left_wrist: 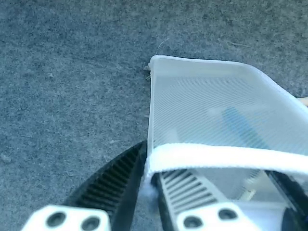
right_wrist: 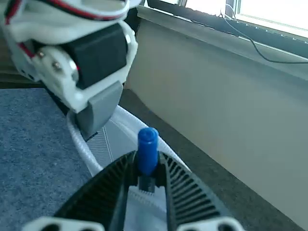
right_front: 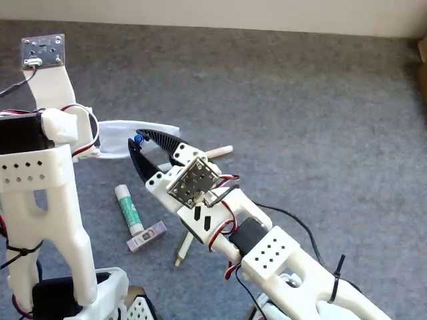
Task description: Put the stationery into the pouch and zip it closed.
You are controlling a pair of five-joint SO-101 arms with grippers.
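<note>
The right gripper point(right_wrist: 147, 166) clamps a blue pen point(right_wrist: 147, 144) that points lengthwise at the pouch point(left_wrist: 211, 106) mouth. The left gripper point(left_wrist: 150, 180) pinches its rim between narrow jaws.

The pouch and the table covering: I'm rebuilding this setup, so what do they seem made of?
The pouch looks like translucent white mesh, probably synthetic: it has a fine ribbed weave, a blue item shows through it, and a thicker woven band edges the opening. The table covering looks like matte grey carpet or felt, judging by its fuzzy, flecked nap.
</note>
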